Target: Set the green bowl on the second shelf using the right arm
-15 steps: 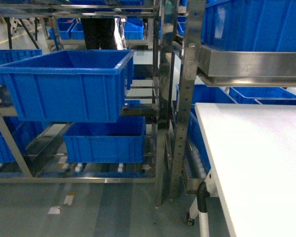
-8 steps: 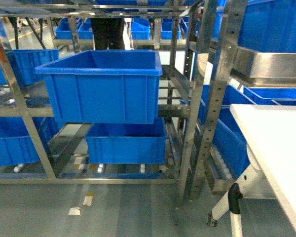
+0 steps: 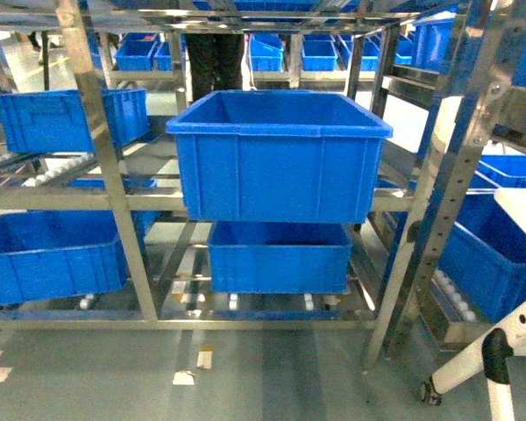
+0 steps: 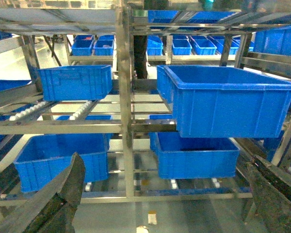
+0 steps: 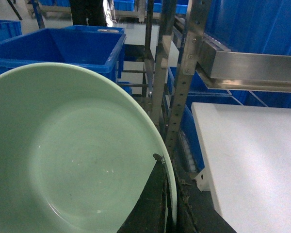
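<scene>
- The green bowl fills the right wrist view, its pale inside facing the camera, gripped at its lower right rim by the right gripper, whose dark finger lies inside the rim.
- Beyond the bowl stands a large blue crate; to the right lies a white tabletop.
- From the head camera, that crate sits on the second shelf, a steel tier with white rollers at the far left.
- A smaller blue crate rests on the tier below it.
- The left gripper hangs low before the rack, jaws spread wide and holding nothing.
</scene>
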`<state>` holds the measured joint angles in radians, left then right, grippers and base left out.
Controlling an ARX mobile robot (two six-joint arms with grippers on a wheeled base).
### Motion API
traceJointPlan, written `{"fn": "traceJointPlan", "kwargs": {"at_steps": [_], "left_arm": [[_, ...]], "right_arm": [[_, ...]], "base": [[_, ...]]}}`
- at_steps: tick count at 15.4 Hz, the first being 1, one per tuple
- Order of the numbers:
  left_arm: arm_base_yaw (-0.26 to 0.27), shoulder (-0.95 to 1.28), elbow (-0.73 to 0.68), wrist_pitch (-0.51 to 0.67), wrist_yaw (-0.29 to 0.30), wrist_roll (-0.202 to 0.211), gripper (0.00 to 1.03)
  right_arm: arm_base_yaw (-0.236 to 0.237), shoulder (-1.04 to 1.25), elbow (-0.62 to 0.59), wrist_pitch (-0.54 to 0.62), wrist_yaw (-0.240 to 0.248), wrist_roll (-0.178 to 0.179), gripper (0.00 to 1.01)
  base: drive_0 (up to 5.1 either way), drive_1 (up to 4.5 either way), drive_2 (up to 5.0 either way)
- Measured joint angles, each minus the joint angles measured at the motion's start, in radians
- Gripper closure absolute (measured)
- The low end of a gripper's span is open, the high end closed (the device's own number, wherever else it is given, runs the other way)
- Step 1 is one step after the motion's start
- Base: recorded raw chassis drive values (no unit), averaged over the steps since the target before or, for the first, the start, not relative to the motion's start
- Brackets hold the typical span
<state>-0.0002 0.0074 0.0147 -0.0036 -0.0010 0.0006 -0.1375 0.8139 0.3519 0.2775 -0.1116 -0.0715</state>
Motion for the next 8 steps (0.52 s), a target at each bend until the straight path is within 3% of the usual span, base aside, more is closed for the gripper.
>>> {"fn": "traceJointPlan", "kwargs": {"at_steps": [6, 8], "left_arm": [[0.000, 0.000, 0.000, -0.002, 0.000, 0.000, 0.05], [0.000, 0.000, 0.000, 0.000, -0.001, 0.000, 0.05]], "right_arm": [[0.000, -0.003, 0.000, 0.000, 0.000, 0.000, 0.99], [0.000, -0.002, 0.000, 0.000, 0.000, 0.000, 0.99]], "base": [[-4.9, 2.52, 2.5], [0.0, 0.00, 0.0]]}}
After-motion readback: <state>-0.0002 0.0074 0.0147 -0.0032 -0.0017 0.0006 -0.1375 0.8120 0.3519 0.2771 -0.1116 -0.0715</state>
